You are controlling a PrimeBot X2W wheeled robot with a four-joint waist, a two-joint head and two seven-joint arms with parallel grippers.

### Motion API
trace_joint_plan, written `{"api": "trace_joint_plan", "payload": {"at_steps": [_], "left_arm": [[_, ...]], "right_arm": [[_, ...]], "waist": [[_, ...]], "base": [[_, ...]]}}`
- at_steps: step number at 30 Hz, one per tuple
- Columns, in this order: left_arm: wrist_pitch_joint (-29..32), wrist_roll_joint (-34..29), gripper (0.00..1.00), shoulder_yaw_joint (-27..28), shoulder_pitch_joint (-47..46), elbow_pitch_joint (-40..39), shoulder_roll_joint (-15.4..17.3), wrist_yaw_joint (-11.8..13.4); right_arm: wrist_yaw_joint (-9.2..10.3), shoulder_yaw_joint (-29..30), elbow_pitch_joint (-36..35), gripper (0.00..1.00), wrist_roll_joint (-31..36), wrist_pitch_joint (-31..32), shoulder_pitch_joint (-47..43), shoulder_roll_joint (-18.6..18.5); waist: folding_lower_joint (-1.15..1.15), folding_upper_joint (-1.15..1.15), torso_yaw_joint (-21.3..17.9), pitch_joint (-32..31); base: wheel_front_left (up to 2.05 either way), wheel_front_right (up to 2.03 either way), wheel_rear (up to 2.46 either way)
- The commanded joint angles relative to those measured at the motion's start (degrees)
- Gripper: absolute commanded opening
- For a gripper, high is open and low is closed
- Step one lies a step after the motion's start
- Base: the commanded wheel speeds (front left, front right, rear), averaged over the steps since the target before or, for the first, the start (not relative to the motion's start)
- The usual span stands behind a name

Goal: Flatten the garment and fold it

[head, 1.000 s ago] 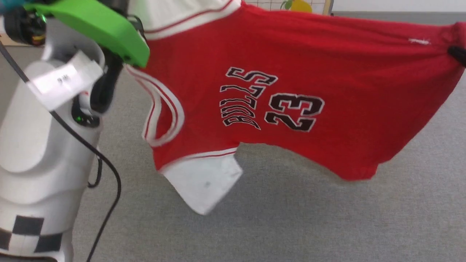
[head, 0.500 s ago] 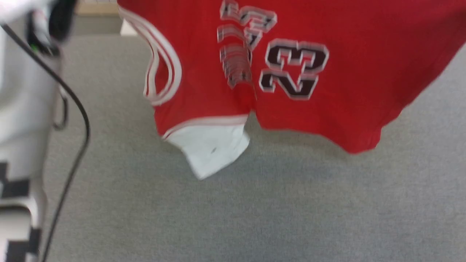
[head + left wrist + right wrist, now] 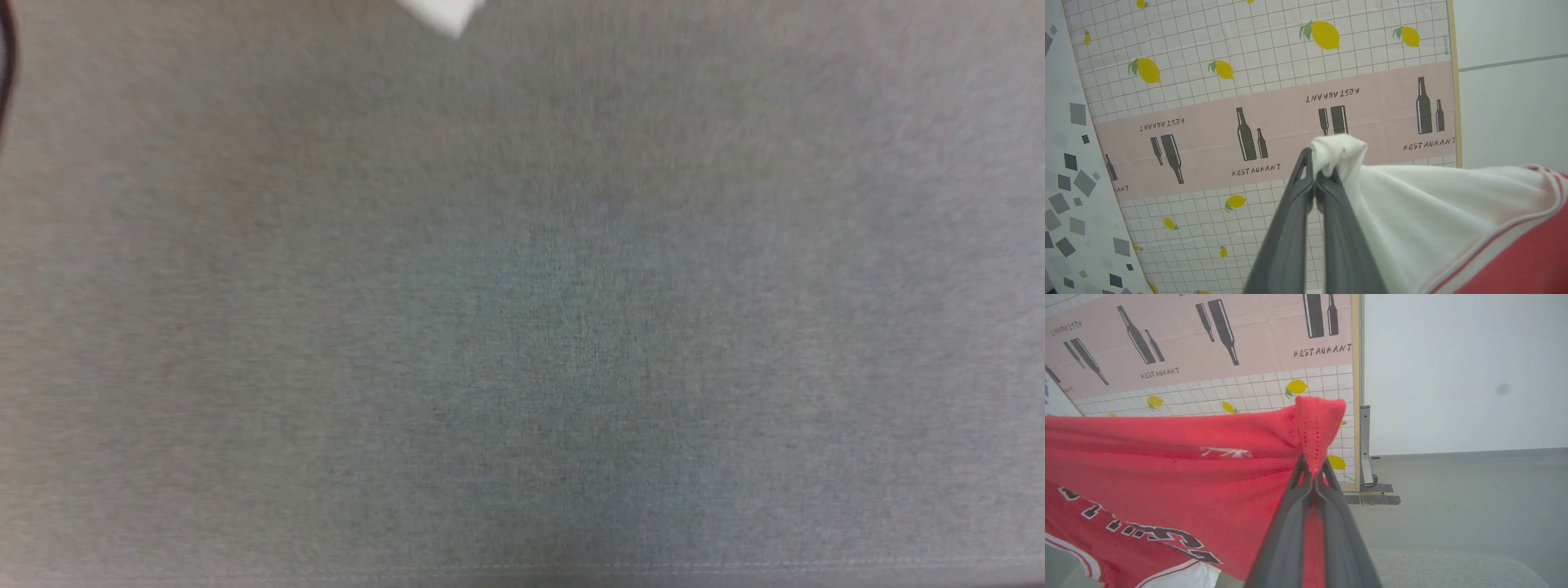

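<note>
The garment (image 3: 1167, 457), a red T-shirt with black lettering, hangs stretched in the air between my two grippers. My left gripper (image 3: 1314, 179) is shut on a bunched end of its white sleeve (image 3: 1433, 212), with striped trim and red cloth at the lower right of the left wrist view. In the right wrist view, my right gripper (image 3: 1312, 473) is shut on a red hemmed corner that pokes up past the fingertips. In the head view, a white sleeve tip (image 3: 441, 15) dangles at the top edge over the grey surface (image 3: 522, 327).
A standing panel (image 3: 1274, 122) printed with lemons and bottles rises behind the shirt, its metal foot (image 3: 1372, 494) on the grey floor. A white wall (image 3: 1453, 375) lies to its right. A dark cable (image 3: 6, 73) crosses the head view's left edge.
The head camera has tipped downward, so the shirt and my left arm have slid out over the top of the picture. Both grippers stay shut on the shirt.
</note>
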State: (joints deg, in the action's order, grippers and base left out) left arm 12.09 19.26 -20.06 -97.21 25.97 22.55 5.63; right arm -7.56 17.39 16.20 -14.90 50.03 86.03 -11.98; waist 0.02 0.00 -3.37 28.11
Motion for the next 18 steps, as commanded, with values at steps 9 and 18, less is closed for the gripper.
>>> {"api": "trace_joint_plan", "payload": {"at_steps": [9, 18], "left_arm": [[-7.5, -1.4, 0.00, 0.3, -6.2, 6.4, -1.1, 1.5], [-13.8, 2.0, 0.00, 0.1, 1.6, 11.8, -4.4, 0.0]], "right_arm": [[0.08, 1.2, 8.6, 0.00, 5.0, -9.4, 7.9, 1.2], [0.08, -3.3, 12.0, 0.00, 0.9, -13.0, 0.3, -1.4]], "waist": [[-0.02, 0.00, -1.1, 14.3], [-0.02, 0.00, 2.3, 15.3]], "base": [[0.00, 0.00, 0.00], [0.00, 0.00, 0.00]]}}
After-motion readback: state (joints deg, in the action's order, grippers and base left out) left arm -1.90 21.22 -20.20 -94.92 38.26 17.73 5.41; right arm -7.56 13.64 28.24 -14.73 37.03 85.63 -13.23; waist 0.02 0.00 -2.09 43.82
